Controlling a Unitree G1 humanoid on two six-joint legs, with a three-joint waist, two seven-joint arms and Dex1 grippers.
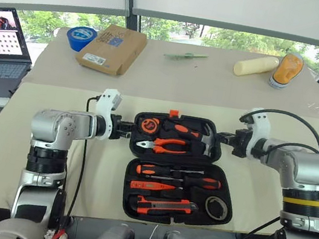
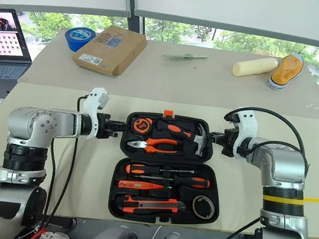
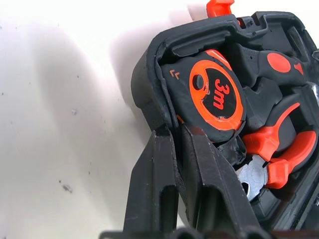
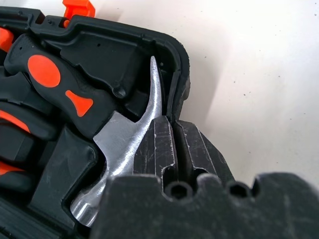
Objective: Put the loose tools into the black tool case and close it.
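A: Which step is in hand?

B: Closing. The black tool case (image 1: 182, 169) lies open on the desk (image 1: 269, 193), tools seated in their slots. The left end effector (image 1: 126, 128) is clamped on the far half's left rim, the right end effector (image 1: 225, 138) on its right rim.

A: Next move?

B: Likely both arms swinging that half over together until the orange latch (image 1: 174, 114) meets the near edge.

Tools (image 1: 166, 189) in case (image 1: 225, 192), box (image 1: 112, 48) behind

The beige surface (image 1: 108, 172) carries the open black plastic tool case (image 1: 176, 205); farther back lie a brown cardboard box (image 1: 112, 48), blue tape roll (image 1: 81, 37) and orange shoe (image 1: 287, 70).
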